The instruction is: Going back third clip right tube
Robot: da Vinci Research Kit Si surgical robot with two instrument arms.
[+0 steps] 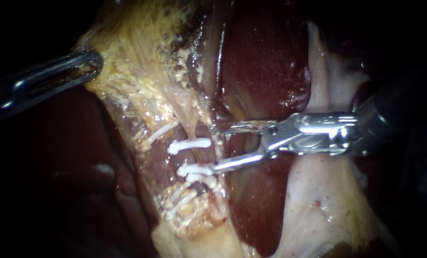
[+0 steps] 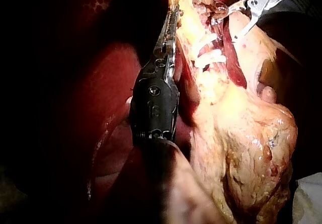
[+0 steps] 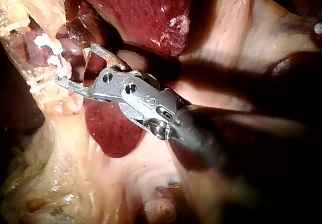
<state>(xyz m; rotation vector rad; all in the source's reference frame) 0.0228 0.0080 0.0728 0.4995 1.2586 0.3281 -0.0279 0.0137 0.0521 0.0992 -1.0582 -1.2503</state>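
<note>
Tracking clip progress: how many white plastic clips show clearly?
3: one white plastic clip, a second clip just below it by the right instrument's open lower jaw, and a third right under the second. Pale streaks nearby may be more.

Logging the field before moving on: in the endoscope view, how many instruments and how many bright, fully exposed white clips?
Instruments: 2 (left instrument, right instrument with open jaws)
Bright exposed white clips: 3 (upper clip, two close together below it)
Total: 5
Paler, half-buried bars are not counted.
</note>
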